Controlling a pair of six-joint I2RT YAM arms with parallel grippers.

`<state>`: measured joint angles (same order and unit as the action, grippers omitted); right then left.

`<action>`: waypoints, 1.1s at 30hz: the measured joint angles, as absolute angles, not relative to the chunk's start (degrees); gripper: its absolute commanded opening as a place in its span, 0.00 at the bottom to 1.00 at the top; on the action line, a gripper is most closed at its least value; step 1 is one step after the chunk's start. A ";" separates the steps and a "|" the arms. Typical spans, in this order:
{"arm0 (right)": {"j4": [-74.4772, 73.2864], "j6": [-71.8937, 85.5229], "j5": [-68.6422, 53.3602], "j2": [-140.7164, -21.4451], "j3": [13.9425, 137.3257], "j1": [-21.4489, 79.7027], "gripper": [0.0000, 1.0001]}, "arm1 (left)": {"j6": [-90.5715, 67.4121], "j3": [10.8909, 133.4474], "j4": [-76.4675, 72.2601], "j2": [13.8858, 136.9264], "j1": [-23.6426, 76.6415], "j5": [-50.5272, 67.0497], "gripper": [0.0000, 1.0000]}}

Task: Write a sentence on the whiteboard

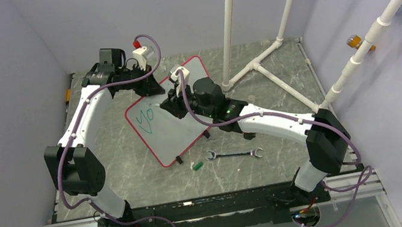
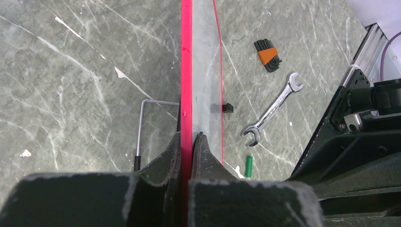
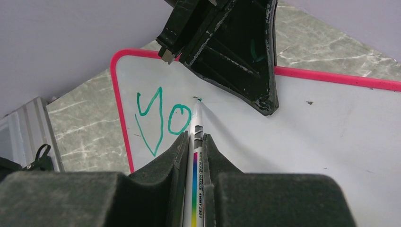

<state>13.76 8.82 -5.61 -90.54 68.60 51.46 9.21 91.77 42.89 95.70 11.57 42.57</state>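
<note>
My left end effector (image 2: 191, 138) is clamped on the red rim of the whiteboard (image 1: 180, 130), mid-surface toward the far edge. My right end effector (image 3: 195, 138) pinches the marker (image 3: 194, 175), tip by the sentence (image 3: 163, 118), so far "yo". The board looks light, stiff and glossy and would probably slide, so the frame is the hold.

You have two arms at the near edge of the worktop (image 1: 136, 181): the left arm (image 1: 86, 116) and the right arm (image 1: 279, 119). That gives you two tools, the left tool (image 2: 189, 142) and the right tool (image 3: 194, 140). You have one whiteboard (image 1: 172, 137), and two green letters (image 3: 159, 118) on it, reading "yo". You have one marker (image 3: 194, 158), one green cap (image 1: 196, 165), one wrench (image 1: 234, 155) and one hex key set (image 2: 267, 55).
</note>
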 measured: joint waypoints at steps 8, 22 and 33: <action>14.26 9.67 -5.69 -90.08 66.32 51.57 0.00 | 9.23 91.77 42.89 95.70 11.57 42.41 0.00; 12.88 10.07 -5.15 -88.33 62.59 51.72 0.00 | 9.23 91.77 42.92 95.70 11.57 42.33 0.00; 9.78 7.75 -1.65 -88.18 64.99 51.92 0.00 | 9.23 91.77 42.92 95.70 11.57 42.28 0.00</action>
